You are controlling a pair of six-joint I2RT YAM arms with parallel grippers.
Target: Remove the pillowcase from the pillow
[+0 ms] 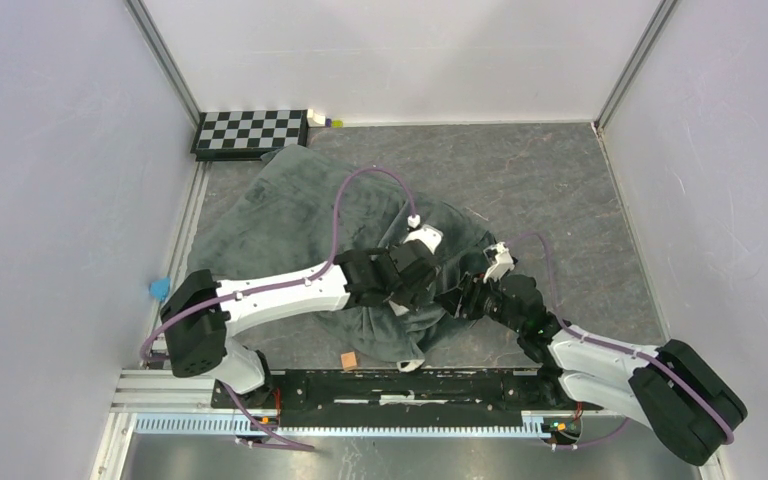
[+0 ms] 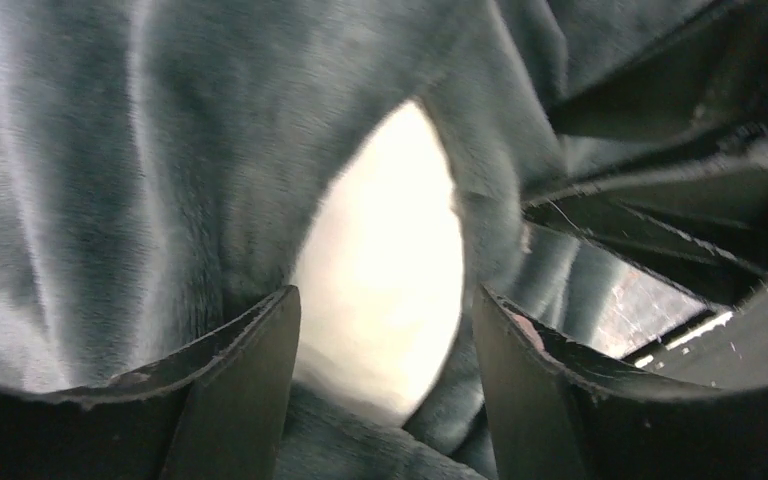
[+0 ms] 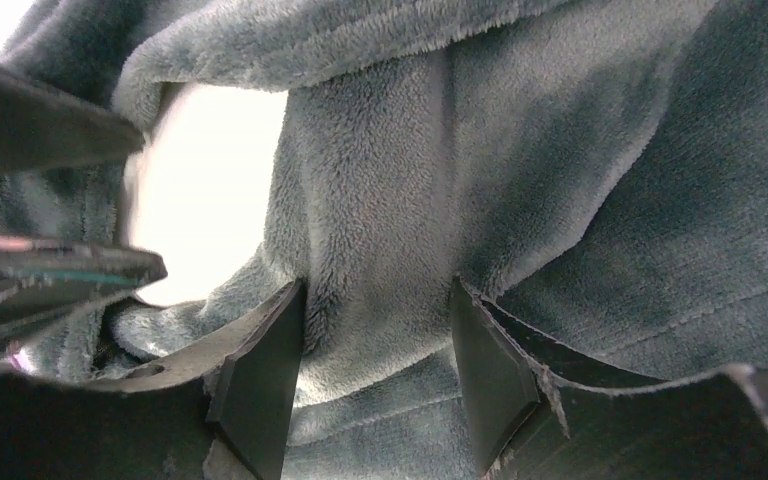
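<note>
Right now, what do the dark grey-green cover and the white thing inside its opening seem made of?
Dark grey-green pillowcase: plush, fleece-like fabric, matte; short fuzzy nap and soft folds show. White pillow: washed out by glare, likely cloth; texture unreadable.

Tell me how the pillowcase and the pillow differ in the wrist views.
Colour: the pillowcase is dark grey-green, while the pillow is bright white.
Surface: the pillowcase looks plush and creased into folds. The pillow looks smooth and featureless in the glare.
Exposure: the pillowcase fills most of both wrist views, but the pillow shows only through a gap in the fabric.
They share one place, since the pillow lies inside the pillowcase.
</note>
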